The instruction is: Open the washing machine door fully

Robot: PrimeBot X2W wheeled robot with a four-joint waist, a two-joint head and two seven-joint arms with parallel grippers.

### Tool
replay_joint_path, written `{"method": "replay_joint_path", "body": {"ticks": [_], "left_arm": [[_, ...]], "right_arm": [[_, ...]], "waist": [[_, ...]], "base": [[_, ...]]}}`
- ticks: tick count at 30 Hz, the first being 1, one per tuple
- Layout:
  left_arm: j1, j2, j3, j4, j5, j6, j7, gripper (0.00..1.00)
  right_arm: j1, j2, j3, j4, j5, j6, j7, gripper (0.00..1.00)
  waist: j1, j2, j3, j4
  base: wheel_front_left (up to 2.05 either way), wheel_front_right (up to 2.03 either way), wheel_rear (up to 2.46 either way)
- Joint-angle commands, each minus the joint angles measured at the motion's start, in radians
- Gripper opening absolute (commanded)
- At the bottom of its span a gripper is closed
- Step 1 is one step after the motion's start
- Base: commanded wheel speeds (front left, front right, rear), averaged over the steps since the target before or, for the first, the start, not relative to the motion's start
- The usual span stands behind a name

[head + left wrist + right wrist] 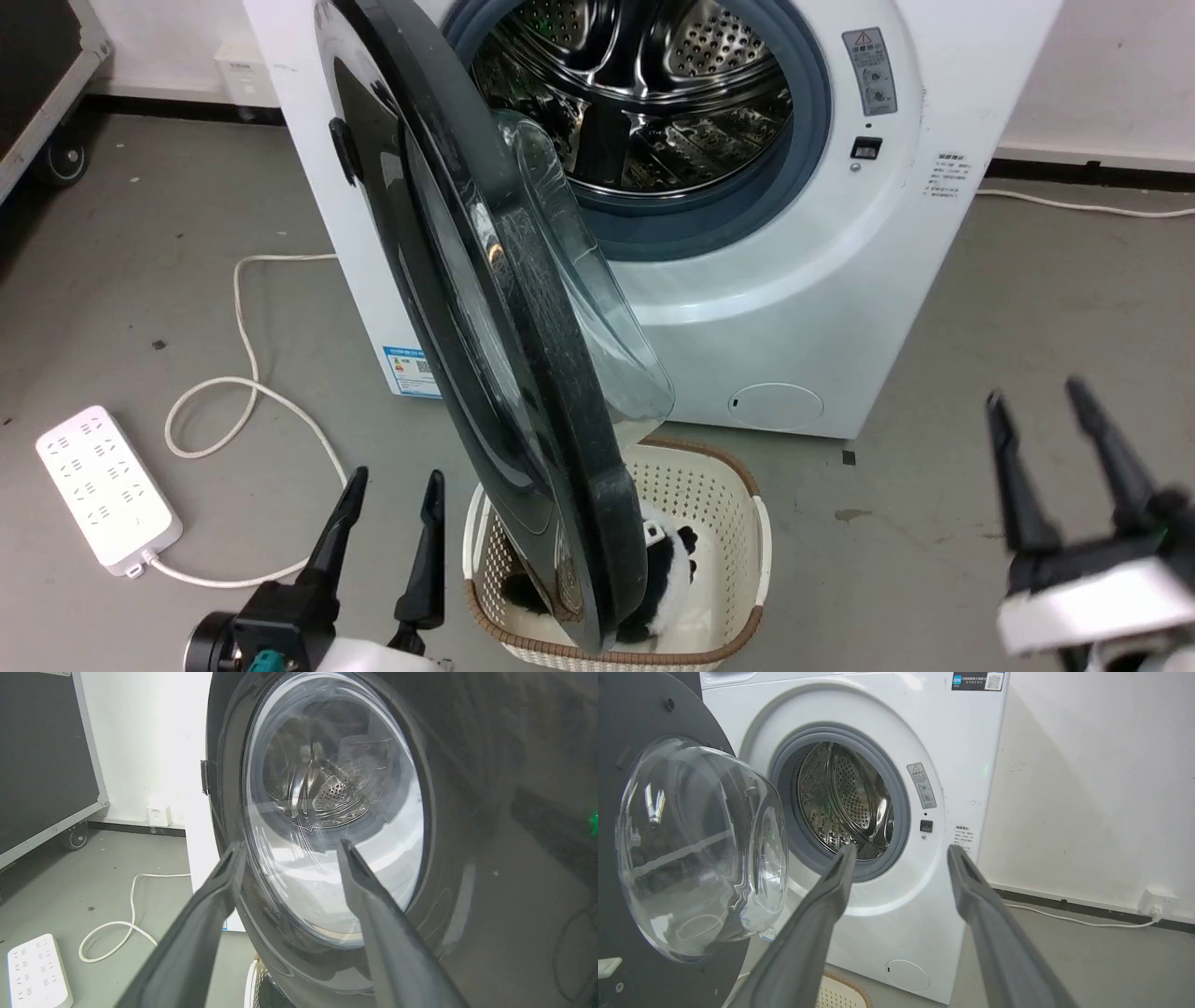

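The washing machine door (pixel 485 308), a big glossy black disc with a bulging clear glass bowl (pixel 698 849), stands swung out roughly edge-on to me, hinged on the machine's left. Behind it the steel drum (pixel 644 93) is exposed. My left gripper (pixel 392 495) is open at the lower left, just left of the door's lower rim, nothing between its fingers. In the left wrist view the left gripper (pixel 289 851) faces the door's outer face (pixel 467 812) at close range. My right gripper (pixel 1036 401) is open at the lower right, apart from the machine; in the right wrist view the right gripper (pixel 901 854) points at the drum opening.
A cream laundry basket (pixel 738 485) with a black-and-white plush toy (pixel 667 560) sits on the floor under the door's lower edge. A white power strip (pixel 103 490) and its looping cable (pixel 243 373) lie at the left. A black wheeled case (pixel 42 765) stands far left.
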Motion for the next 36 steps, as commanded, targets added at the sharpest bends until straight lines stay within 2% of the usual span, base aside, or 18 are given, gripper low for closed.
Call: {"method": "replay_joint_path", "body": {"ticks": [1,4,9,15,22,23,24,25,30,36], "left_arm": [[0.023,0.001,0.005,0.000,-0.004,0.007,-0.005,1.00],[0.031,0.001,0.006,-0.001,-0.008,0.012,-0.005,1.00],[0.040,0.001,0.016,-0.003,0.000,0.034,-0.005,1.00],[0.039,0.001,0.023,-0.004,0.016,0.029,-0.005,1.00],[0.038,0.001,0.015,-0.003,0.020,0.032,-0.005,1.00],[0.037,0.001,0.013,-0.003,0.019,0.031,-0.005,0.91],[0.036,0.001,0.008,-0.006,0.019,0.028,-0.005,0.08],[0.035,0.001,0.003,-0.017,0.023,0.025,-0.005,0.00],[0.033,0.001,0.006,-0.080,0.020,0.038,-0.005,0.00],[0.002,0.001,0.048,-0.205,-0.072,0.083,-0.005,0.00]], "right_arm": [[0.037,0.034,-0.013,-0.017,-0.041,-0.001,-0.015,1.00],[0.100,0.106,-0.040,-0.028,-0.121,-0.001,-0.030,1.00],[0.151,0.176,-0.074,-0.041,-0.224,-0.001,-0.035,1.00],[0.166,0.196,-0.092,-0.053,-0.214,-0.001,-0.035,1.00],[0.158,0.197,-0.104,-0.050,-0.131,-0.001,-0.035,1.00],[0.156,0.197,-0.104,-0.050,-0.129,-0.001,-0.035,1.00],[0.156,0.197,-0.104,-0.049,-0.128,-0.001,-0.035,1.00],[0.155,0.197,-0.104,-0.048,-0.126,-0.001,-0.035,1.00],[0.152,0.197,-0.100,-0.045,-0.124,-0.001,-0.036,1.00],[0.147,0.197,-0.096,-0.040,-0.119,-0.001,-0.036,1.00]], "waist": [[0.0000,0.0000,-0.002,0.000],[0.0000,0.0000,-0.007,0.000],[0.0000,0.0000,-0.009,-0.006],[0.0000,0.0000,-0.010,-0.013],[0.0000,0.0000,-0.009,-0.017],[0.0000,0.0000,-0.009,-0.017],[0.0000,0.0000,-0.009,-0.016],[0.0000,0.0000,-0.010,-0.016],[0.0000,0.0000,-0.007,-0.015],[0.0000,0.0000,-0.012,-0.020]], "base": [[0.00,0.00,0.00],[0.00,0.00,0.00],[0.00,0.00,0.00],[0.00,0.00,0.00],[0.00,0.00,0.00],[0.00,0.00,0.00],[0.00,0.00,0.00],[0.00,0.00,0.00],[0.00,0.00,0.00],[0.00,0.00,0.00]]}}
